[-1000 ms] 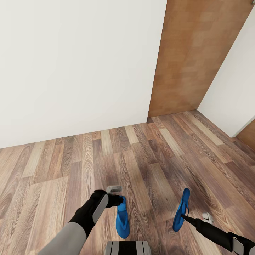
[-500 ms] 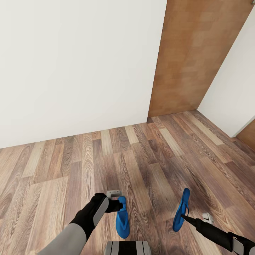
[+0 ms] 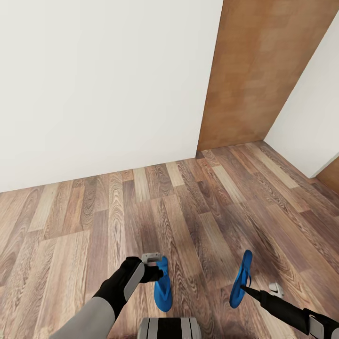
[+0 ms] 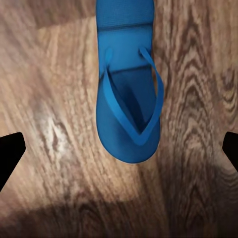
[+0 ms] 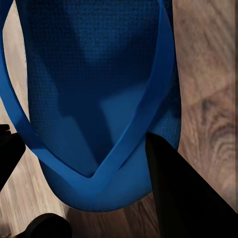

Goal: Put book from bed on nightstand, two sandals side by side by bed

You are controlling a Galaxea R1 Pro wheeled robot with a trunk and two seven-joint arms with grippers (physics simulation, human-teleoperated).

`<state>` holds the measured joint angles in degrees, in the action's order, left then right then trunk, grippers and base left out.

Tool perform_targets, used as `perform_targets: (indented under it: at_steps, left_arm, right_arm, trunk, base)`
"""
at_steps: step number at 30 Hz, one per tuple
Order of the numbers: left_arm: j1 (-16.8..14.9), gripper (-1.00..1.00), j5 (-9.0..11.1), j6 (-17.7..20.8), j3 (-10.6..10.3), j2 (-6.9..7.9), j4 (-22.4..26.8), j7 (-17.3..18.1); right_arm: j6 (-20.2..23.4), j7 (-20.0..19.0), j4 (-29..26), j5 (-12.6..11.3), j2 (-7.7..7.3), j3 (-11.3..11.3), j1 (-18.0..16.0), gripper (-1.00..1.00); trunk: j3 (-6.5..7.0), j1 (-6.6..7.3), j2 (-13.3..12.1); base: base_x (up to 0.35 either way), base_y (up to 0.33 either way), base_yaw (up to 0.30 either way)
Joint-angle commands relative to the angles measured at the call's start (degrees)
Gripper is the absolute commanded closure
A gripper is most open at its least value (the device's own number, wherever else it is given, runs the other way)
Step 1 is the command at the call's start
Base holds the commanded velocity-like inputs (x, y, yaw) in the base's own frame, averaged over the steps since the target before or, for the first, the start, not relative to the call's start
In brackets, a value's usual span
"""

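Nearest the robot, the left claw [image 3: 157, 270] hangs over the left sandal [image 3: 163, 287], which lies flat on the wood-plank floor [image 3: 197, 212]. In the left wrist view the fingers [image 4: 10, 153] stand wide, at either edge of the picture, with the sandal's toe end between them and well clear of both: nothing gripped.

Against one second ago, this claw has come a little lower and nearer the sandal's toe; the sandal itself has not shifted. The whole head picture has also slid slightly, so the camera moved, not the room.

The right claw [image 3: 245, 287] is closed on the right sandal [image 3: 240, 278], held on edge off the floor. In the right wrist view one dark finger [image 5: 183, 193] presses the sole beside the strap. No change here.

Judgement: second sandal in hand, first not yet grasped; left pick-up looks imminent.

Beyond: white wall [image 3: 94, 84], brown door panel [image 3: 263, 66]. Bed, book and nightstand lie outside these pictures.
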<state>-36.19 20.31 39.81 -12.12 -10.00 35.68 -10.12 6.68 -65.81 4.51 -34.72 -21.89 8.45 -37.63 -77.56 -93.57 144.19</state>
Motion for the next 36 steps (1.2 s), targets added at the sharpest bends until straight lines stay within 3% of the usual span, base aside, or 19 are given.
perform_targets:
  at_steps: [1, 12, 36]
  left_arm:
    - [0.0, -1.00, 0.6, 0.2, -0.1, 0.00, 0.1, -0.5]
    - [0.0, -1.00, 0.5, 0.2, -0.1, 0.00, 0.2, -0.5]
    - [0.0, -1.00, 0.5, 0.1, -0.1, 0.00, 0.3, -0.4]
  right_arm:
    - [0.7, -0.2, 0.1, -0.7, 0.00, 0.3, -0.1, 1.00]
    - [0.7, -0.2, 0.1, -0.7, 0.00, 0.3, -0.1, 1.00]
    - [0.7, -0.2, 0.1, -0.6, 0.00, 0.3, -0.1, 1.00]
  trunk:
    - [-0.27, -0.01, 0.0]
    - [-2.71, -0.30, 0.2]
    - [-2.71, -0.30, 0.2]
  base:
    - [0.000, 0.000, 0.000]
    - [0.000, 0.000, 0.000]
    - [0.000, 0.000, 0.000]
